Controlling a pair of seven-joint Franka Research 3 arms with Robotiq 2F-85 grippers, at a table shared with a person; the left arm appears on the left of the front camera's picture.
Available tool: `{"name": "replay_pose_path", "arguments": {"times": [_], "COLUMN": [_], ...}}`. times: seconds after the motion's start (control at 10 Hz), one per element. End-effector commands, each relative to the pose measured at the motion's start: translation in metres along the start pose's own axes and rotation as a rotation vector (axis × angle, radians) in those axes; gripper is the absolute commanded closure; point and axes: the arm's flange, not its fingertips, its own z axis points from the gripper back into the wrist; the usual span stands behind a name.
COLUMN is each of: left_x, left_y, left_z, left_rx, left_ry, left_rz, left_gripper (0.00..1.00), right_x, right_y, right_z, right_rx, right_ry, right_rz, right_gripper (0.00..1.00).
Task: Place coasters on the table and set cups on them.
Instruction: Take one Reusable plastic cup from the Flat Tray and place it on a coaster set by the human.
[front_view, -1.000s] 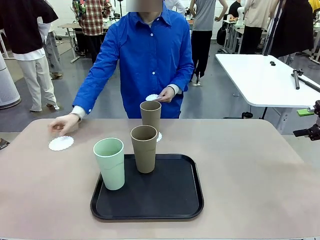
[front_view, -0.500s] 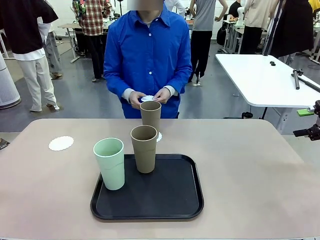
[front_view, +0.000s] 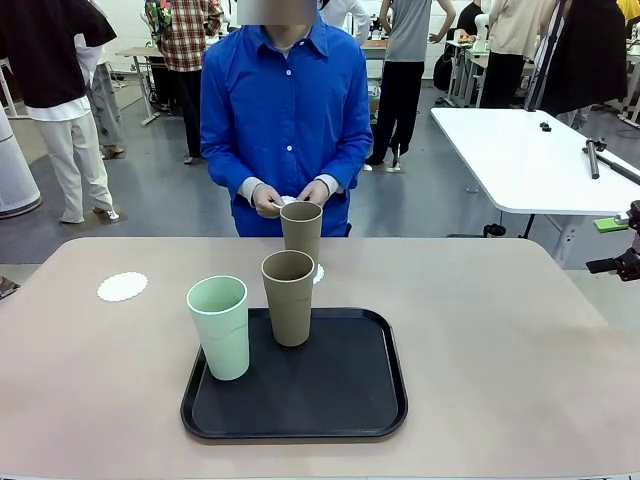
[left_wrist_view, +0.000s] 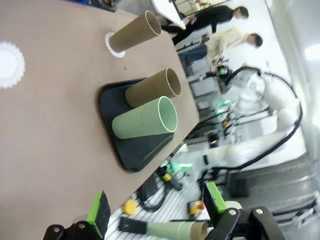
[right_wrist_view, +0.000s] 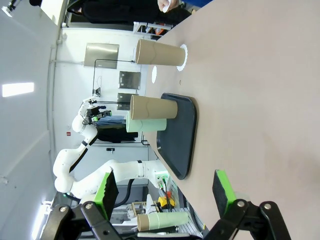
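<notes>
**Step in hand (as judged):** laying out the coasters. Two lying down, the third being readied at the far side; one cup set, two waiting.

1. **Large beige-tan tabletop with rounded corners**, count: one. Bearing everything listed below.
2. **Flat black rectangular tray with rounded corners**, count: one. Lying near the table's near-centre, carrying two cups on its far-left part.
3. **Tall tapered matte tumblers without handles**, count: three.
   - Pale mint green tumbler: standing upright at the tray's left edge.
   - Tan-brown tumbler: standing upright on the tray, just right of the mint one.
   - Second tan-brown tumbler: standing upright just beyond the tray's far edge, sitting on a coaster.
4. **Black two-finger grippers with green pads**, count: two. Left gripper and right gripper both hanging clear of the cups, jaws spread wide, gripping nothing.
5. **Person's hands**, count: two. Meeting at the far edge, holding a coaster between them.
6. **Small white round scalloped paper coasters**, count: three.
   - Bare coaster: lying at the far left of the table.
   - Covered coaster: lying under the far cup.
   - Held coaster: in the person's hands.

**Next move (as judged):** laying the held coaster on open table, probably to the right and well apart from the tray. Then lifting each tray cup by its tapered wall and setting it upright on a free disc.
</notes>
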Motion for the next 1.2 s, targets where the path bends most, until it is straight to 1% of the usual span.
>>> {"name": "replay_pose_path", "arguments": {"times": [0.0, 0.1, 0.2, 0.3, 0.5, 0.6, 0.7, 0.8, 1.1], "left_x": [0.045, 0.061, 0.075, 0.092, 0.109, 0.116, 0.122, 0.121, 0.122], "left_y": [-0.024, -0.039, -0.057, -0.073, -0.090, -0.091, -0.089, -0.086, -0.075], "left_z": [0.010, 0.006, -0.003, -0.015, -0.056, -0.075, -0.091, -0.109, -0.159], "left_rx": [0.177, 0.287, 0.347, 0.381, 0.464, 0.466, 0.468, 0.486, 0.601], "left_ry": [0.072, 0.163, 0.252, 0.325, 0.424, 0.470, 0.538, 0.587, 0.680], "left_rz": [-0.296, -0.431, -0.551, -0.616, -0.737, -0.770, -0.816, -0.835, -0.897], "left_gripper": [0.00, 0.00, 0.00, 0.00, 0.00, 0.00, 0.00, 0.00, 0.00], "right_x": [0.001, 0.001, 0.001, 0.001, 0.001, 0.001, 0.001, 0.001, 0.001], "right_y": [-0.001, -0.001, -0.001, -0.001, -0.001, -0.001, -0.001, -0.001, -0.001], "right_z": [0.000, 0.000, 0.000, 0.000, 0.000, 0.000, 0.000, 0.000, 0.000], "right_rx": [-0.007, -0.007, -0.007, -0.007, -0.007, -0.007, -0.007, -0.007, -0.007], "right_ry": [-0.003, -0.003, -0.003, -0.003, -0.003, -0.003, -0.003, -0.003, -0.003], "right_rz": [-0.001, -0.001, -0.001, -0.001, -0.001, -0.001, -0.001, -0.001, -0.001], "right_gripper": [0.00, 0.00, 0.00, 0.00, 0.00, 0.00, 0.00, 0.00, 0.00]}}
